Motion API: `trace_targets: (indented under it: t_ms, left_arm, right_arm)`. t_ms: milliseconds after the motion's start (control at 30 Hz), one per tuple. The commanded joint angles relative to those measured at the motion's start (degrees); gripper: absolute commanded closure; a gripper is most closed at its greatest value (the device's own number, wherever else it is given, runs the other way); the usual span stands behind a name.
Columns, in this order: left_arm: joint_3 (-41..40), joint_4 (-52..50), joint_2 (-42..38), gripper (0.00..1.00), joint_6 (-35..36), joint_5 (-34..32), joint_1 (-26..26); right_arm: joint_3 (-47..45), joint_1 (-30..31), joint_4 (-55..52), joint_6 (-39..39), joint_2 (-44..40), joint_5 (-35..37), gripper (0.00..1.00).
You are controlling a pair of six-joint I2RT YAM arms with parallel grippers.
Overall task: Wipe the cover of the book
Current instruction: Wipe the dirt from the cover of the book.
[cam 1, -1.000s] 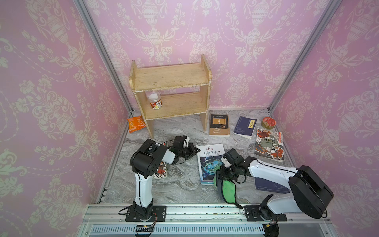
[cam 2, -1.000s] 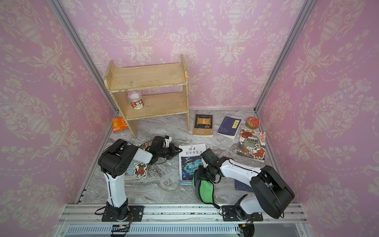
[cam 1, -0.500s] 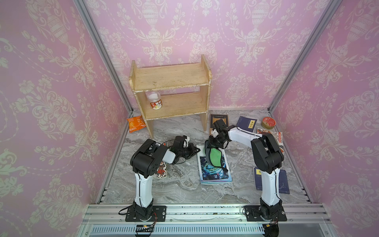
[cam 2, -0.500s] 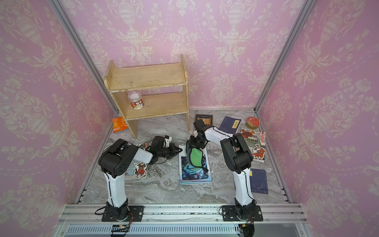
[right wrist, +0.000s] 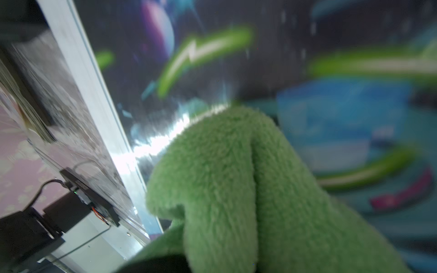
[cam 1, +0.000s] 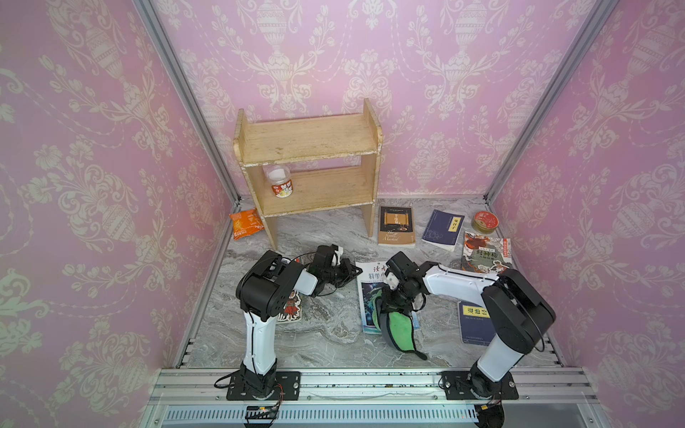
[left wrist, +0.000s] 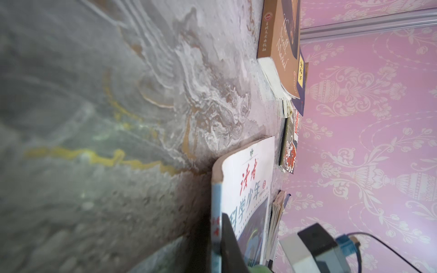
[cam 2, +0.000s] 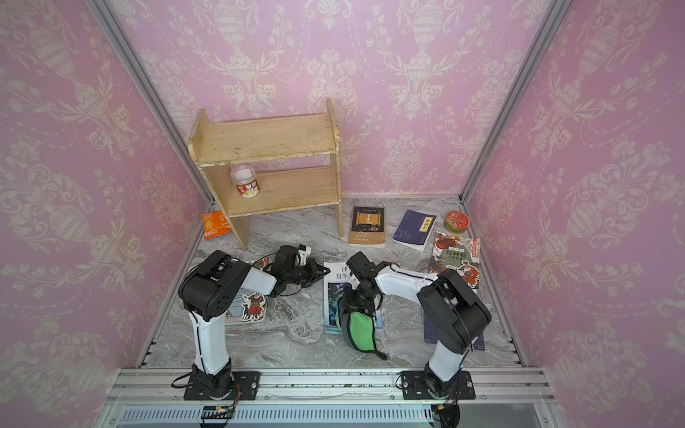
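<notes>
Right tool (cam 1: 394, 309) gripping cloth (cam 1: 403, 330), arm (cam 1: 459, 285) over book (cam 1: 369, 276)

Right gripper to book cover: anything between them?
Only the green cloth, held in the shut right gripper and lying on the book; the right wrist view shows it best.

Fuzzy green cloth (cam 1: 402, 328), black-edged. Flat paperback book (cam 1: 370, 276): white band, red characters, dark-blue space art. Grey-veined marble tabletop (cam 1: 326, 326). Pink damask wallpaper (cam 1: 444, 92).
</notes>
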Motion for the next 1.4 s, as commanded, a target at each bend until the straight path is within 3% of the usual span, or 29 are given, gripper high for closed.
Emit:
trace_targets:
  t_ms: [0,100,200,300,433,533,700,800,867,967,1033,1200,1300,1367]
  left_arm:
    - [-2.19,-2.25,0.66,1.00,-0.68,-1.32,-0.58]
    - [-2.81,-1.94,0.03,1.00,-0.88,-1.82,-0.84]
    - [-4.81,-1.49,-0.24,1.00,-1.04,-2.17,-0.77]
    - [-4.55,-1.07,0.22,1.00,-1.16,-2.27,-0.76]
    - [-3.65,-0.91,1.32,1.00,-1.34,-1.43,-0.67]
    - [-3.60,-1.30,1.44,1.00,-1.11,-1.12,-0.65]
    - [-3.62,-2.10,1.17,1.00,-1.33,-0.59,-0.67]
    - [-4.23,-2.22,0.10,1.00,-1.51,-1.11,-0.82]
    - [-4.85,-2.45,-0.53,1.00,-1.59,-1.54,-0.92]
    - [-5.35,-2.81,-1.11,1.00,-1.62,-1.91,-0.93]
    - [-5.35,-3.05,-1.05,1.00,-1.47,-2.13,-0.85]
    - [-4.32,-3.02,0.37,1.00,-1.94,-1.76,-0.76]
    - [-3.64,-2.72,0.82,1.00,-2.64,-1.01,-0.77]
    - [-3.60,-3.43,0.64,1.00,-2.35,-0.87,-0.80]
  right_arm:
    - [11.30,-5.21,-3.79,-3.09,12.13,7.70,1.00]
    - [23.41,-5.39,-8.28,-3.18,18.68,8.54,1.00]
    - [22.81,-2.46,-9.42,-5.59,18.42,7.10,1.00]
    - [11.07,3.08,-7.30,-5.67,12.28,7.90,1.00]
    - [-9.66,10.15,0.84,1.53,1.51,4.82,1.00]
    - [-16.04,10.91,3.48,2.41,-2.13,3.13,1.00]
    - [-4.12,2.61,0.86,-3.18,4.61,5.54,1.00]
    - [10.64,-3.22,-0.74,-3.22,13.32,4.19,1.00]
    - [19.83,-2.91,-4.11,-5.45,17.35,4.90,1.00]
    - [23.66,1.04,-6.90,-7.64,18.90,2.52,1.00]
    - [19.62,4.35,-6.94,-8.50,17.22,1.19,1.00]
    - [-2.54,13.38,-1.10,-6.59,6.35,-0.26,1.00]
    - [-10.54,13.46,0.70,-6.26,1.30,2.18,1.00]
    - [-10.96,9.97,1.02,-7.16,0.38,3.96,1.00]
